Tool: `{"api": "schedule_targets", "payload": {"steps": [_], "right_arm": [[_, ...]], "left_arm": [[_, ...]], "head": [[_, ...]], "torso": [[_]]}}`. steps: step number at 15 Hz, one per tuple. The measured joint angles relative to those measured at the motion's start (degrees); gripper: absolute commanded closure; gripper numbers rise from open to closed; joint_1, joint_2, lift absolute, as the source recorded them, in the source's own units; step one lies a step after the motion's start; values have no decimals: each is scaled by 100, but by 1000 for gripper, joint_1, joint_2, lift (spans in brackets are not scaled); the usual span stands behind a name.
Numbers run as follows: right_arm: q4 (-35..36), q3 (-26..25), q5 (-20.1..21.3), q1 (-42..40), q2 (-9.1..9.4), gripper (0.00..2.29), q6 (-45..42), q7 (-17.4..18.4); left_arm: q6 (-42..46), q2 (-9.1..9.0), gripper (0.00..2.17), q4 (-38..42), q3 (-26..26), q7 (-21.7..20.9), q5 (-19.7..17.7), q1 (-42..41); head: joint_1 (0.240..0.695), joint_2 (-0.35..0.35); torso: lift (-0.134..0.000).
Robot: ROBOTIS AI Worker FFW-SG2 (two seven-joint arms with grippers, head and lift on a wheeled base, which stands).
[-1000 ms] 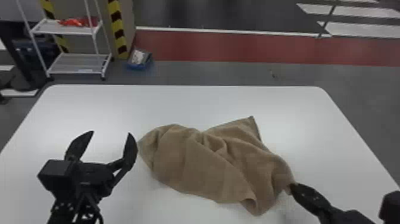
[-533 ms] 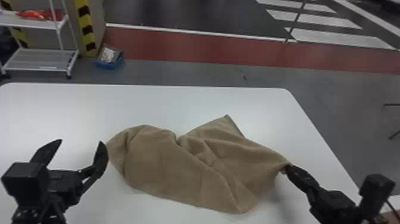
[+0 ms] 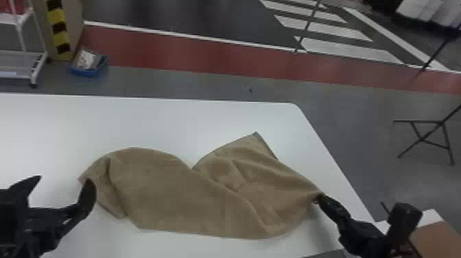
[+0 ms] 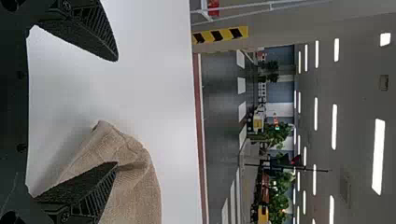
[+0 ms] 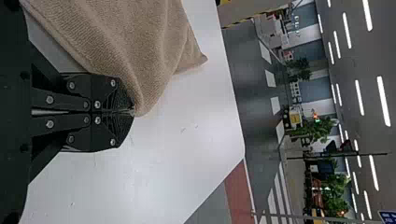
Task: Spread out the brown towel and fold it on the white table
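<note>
The head view looks from above and behind the left hand and right hand, facing forward and down over the worktop. Each wrist view, turned sideways, looks from close behind its own hand, outward across the worktop. All three share the brown towel between the hands.

Left end effector partly beyond the head view's left edge.

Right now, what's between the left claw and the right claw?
The brown towel, rumpled across the white table, one end pinched in the right claw. The head view shows it.
</note>
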State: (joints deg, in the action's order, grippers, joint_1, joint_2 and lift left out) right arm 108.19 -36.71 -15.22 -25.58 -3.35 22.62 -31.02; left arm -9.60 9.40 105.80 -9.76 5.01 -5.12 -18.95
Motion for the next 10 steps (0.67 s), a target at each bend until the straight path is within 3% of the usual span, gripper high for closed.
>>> {"api": "schedule_targets", "payload": {"steps": [6,10], "right_arm": [[23,-51,-13,-36,10,1595,3,-50],[50,-51,-29,-42,10,1595,0,-53]], "left_arm": [[-161,-7,191,-344,-136,-2,14,241],[-677,3,913,-339,-155,-372,52,260]], "head": [[695,-350],[695,-350]], "torso": [[-124],[-124]]}}
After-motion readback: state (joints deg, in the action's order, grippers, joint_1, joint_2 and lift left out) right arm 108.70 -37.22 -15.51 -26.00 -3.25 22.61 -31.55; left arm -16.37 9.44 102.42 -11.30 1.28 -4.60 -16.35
